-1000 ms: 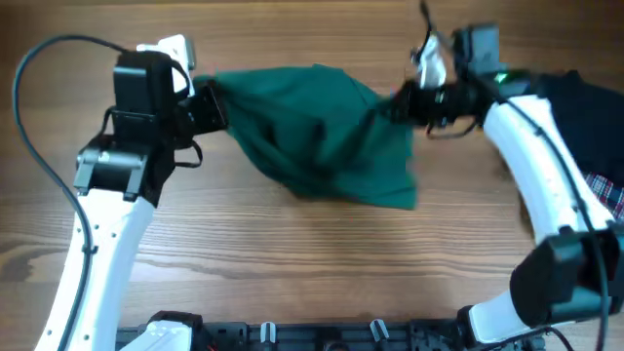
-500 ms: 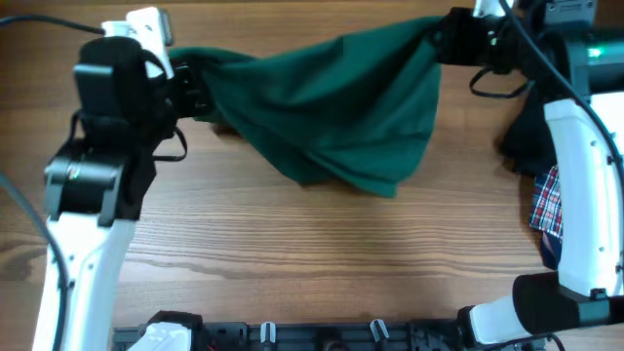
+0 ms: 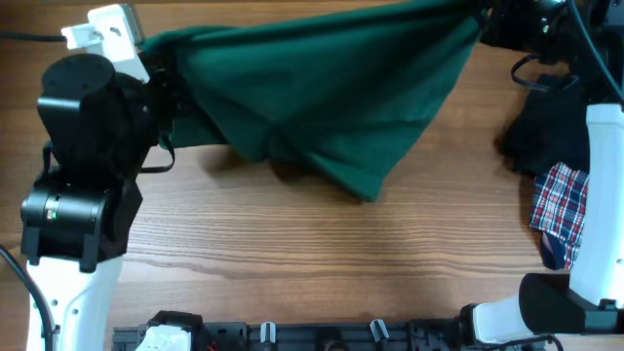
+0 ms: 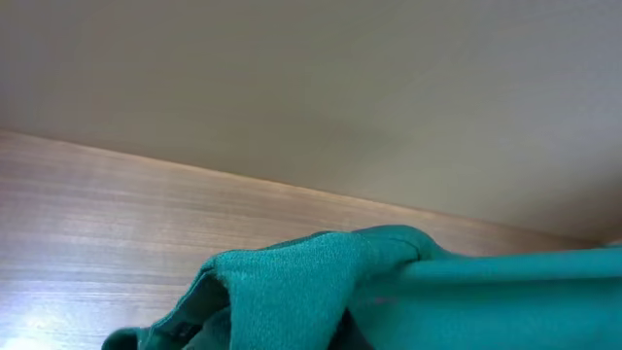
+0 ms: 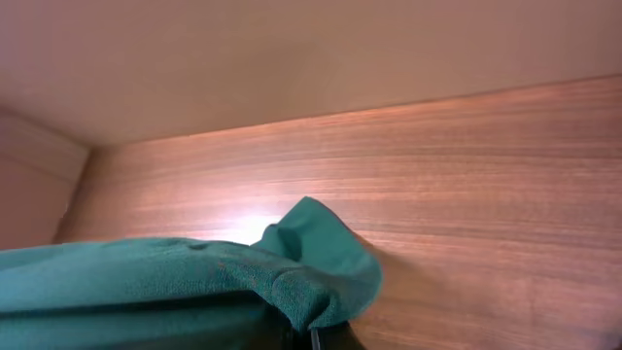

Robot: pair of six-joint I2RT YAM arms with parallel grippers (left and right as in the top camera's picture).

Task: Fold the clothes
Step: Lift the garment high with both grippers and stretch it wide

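Between my left gripper (image 3: 168, 90) and right gripper (image 3: 485, 26) the clothes (image 3: 322, 97) hang stretched, barring any crossing. Below both grippers I see open counter (image 3: 312, 258). Base-side of the right gripper lie a black garment (image 3: 541, 141) and plaid cloth (image 3: 558, 205).

no readable text, labels, brands or numbers anywhere

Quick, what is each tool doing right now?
Left tool: shut on the green garment.
Right tool: shut on the garment's other end.
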